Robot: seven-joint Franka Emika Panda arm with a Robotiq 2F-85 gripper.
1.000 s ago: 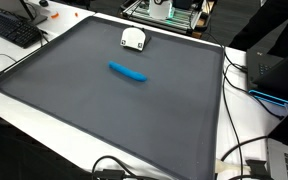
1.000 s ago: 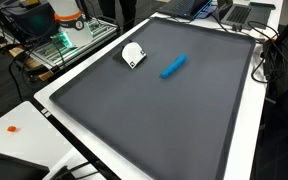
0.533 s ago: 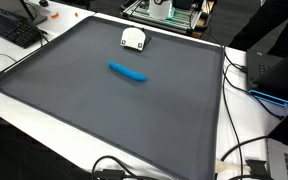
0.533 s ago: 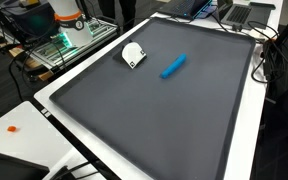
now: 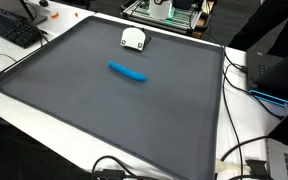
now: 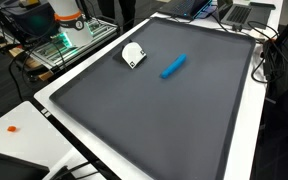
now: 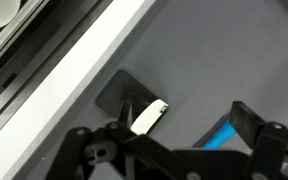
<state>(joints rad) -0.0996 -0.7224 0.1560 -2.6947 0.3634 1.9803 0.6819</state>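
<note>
A blue elongated object [image 5: 127, 72] lies on the dark grey mat [image 5: 104, 110], and a small white object [image 5: 133, 39] sits near the mat's far edge. Both show in both exterior views, the blue object [image 6: 173, 66] and the white one [image 6: 132, 54]. In the wrist view my gripper [image 7: 189, 120] is open and empty, high above the mat. The white object [image 7: 149, 117] shows just beside one finger [image 7: 132, 112], and the blue object [image 7: 222, 135] beside the other finger [image 7: 249, 118]. The gripper is out of frame in both exterior views.
The mat lies on a white table [image 6: 246, 120]. A keyboard [image 5: 12, 28] is at one corner. Cables [image 5: 246, 150] and a black box [image 5: 274, 75] lie along one side. A metal frame with electronics [image 6: 59, 40] stands beyond the far edge.
</note>
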